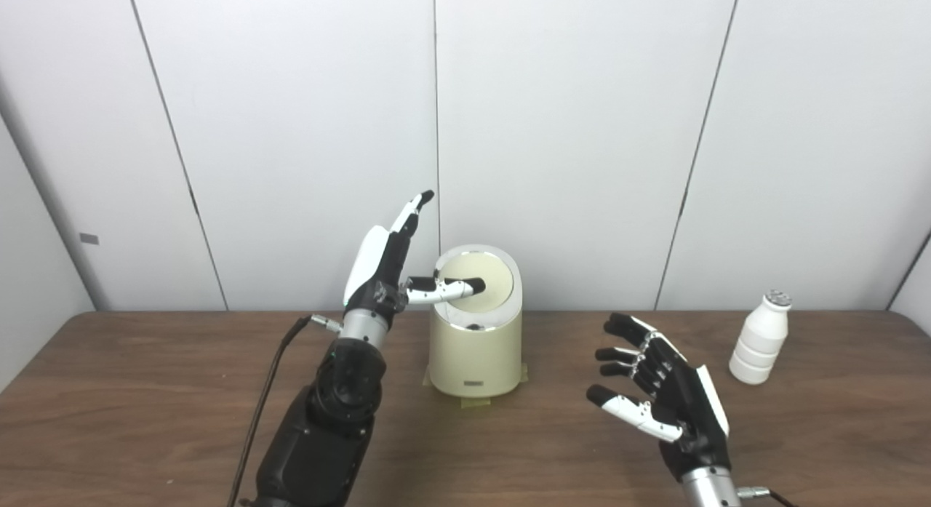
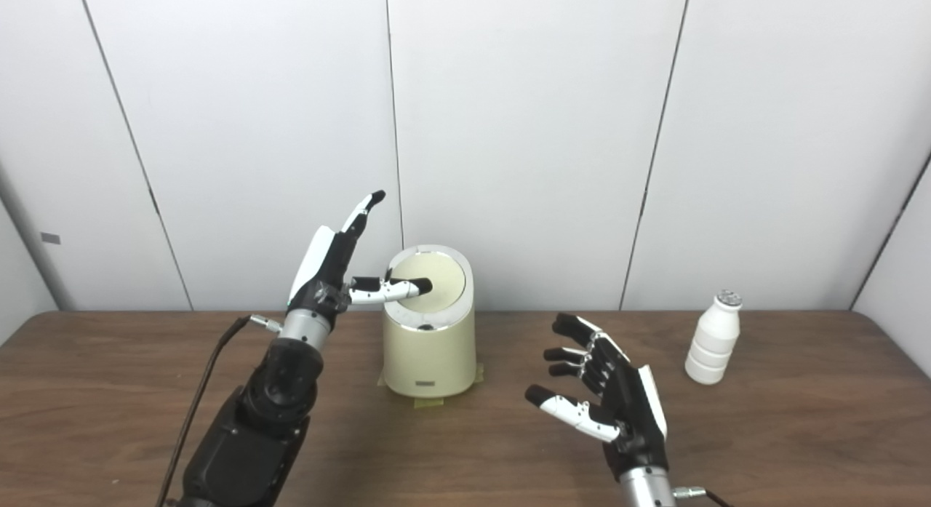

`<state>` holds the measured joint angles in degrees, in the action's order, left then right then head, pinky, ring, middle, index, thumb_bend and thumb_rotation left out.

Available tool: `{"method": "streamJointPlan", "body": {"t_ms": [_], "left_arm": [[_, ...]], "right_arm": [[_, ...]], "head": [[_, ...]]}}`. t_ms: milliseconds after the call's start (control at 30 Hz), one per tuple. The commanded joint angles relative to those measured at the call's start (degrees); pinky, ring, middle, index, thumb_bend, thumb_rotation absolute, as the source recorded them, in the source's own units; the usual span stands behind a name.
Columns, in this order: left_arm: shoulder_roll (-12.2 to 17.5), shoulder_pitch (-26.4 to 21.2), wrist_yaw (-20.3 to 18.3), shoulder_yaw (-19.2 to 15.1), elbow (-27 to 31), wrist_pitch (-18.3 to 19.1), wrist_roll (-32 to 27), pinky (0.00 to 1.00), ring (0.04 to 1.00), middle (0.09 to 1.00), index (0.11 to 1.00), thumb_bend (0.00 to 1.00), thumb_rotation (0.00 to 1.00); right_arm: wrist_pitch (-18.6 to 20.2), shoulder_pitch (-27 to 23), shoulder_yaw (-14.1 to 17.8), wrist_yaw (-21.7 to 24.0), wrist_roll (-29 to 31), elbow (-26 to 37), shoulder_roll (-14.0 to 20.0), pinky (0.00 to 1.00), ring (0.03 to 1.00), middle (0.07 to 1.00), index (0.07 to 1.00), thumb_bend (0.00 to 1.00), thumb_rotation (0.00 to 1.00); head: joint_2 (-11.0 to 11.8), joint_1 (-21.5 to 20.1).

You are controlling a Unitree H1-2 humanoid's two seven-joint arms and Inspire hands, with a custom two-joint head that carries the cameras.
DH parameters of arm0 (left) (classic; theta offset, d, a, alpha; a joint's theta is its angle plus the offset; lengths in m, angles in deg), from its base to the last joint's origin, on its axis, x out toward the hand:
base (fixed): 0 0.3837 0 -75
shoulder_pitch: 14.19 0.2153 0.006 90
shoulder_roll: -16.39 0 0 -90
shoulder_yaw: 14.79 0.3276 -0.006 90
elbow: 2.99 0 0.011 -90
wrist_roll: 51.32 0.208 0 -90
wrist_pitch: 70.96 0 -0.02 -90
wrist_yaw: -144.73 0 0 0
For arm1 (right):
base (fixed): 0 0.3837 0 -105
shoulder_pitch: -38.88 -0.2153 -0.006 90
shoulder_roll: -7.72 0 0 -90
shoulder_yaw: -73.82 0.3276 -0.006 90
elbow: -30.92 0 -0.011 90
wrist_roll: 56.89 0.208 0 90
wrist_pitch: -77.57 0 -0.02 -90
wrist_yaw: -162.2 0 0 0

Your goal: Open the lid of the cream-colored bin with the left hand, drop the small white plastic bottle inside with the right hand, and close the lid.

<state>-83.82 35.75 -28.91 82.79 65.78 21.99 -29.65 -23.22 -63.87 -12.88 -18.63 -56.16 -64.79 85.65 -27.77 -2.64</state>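
While both robot hands hang open and empty, brown wood table meets white wall panels

Bright, even light, soft shadows on the table, pictures slightly soft.

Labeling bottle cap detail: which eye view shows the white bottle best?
Little between them. The white bottle looks slightly larger in the left eye view, upright and unobstructed. The right eye view shows it whole too, a bit farther from the frame edge.
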Motion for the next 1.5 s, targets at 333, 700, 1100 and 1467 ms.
{"method": "streamJointPlan", "body": {"t_ms": [333,700,1100,1467], "left_arm": [[0.4,-6.5,2.0,1.0,-3.7,-0.5,3.0,0.99,1.000,1.000,1.000,0.86,0.16],[1.9,-7.9,1.3,5.2,-7.1,2.7,8.7,0.93,1.000,1.000,1.000,0.88,0.12],[6.9,-9.0,-6.3,17.2,-3.6,13.0,22.2,0.98,1.000,1.000,1.000,0.95,0.08],[9.7,-8.3,-9.4,20.8,0.0,15.0,28.1,0.89,1.000,1.000,1.000,0.94,0.07]], "right_arm": [[-0.9,-1.6,-0.2,-0.7,-0.3,2.7,-0.7,0.57,0.640,0.780,0.759,0.84,0.27],[-1.4,-1.7,-0.2,-1.3,-0.5,2.6,-1.0,0.54,0.630,0.776,0.745,0.82,0.26],[-0.7,-1.6,-0.2,-1.6,-0.5,3.5,-1.1,0.53,0.623,0.771,0.743,0.83,0.25],[-1.7,-1.9,-0.1,-1.2,0.3,2.4,-0.9,0.52,0.625,0.767,0.744,0.83,0.26]], "head": [[0.0,-0.7],[-0.1,-0.9],[-0.5,-0.8],[-0.6,-0.6]]}}
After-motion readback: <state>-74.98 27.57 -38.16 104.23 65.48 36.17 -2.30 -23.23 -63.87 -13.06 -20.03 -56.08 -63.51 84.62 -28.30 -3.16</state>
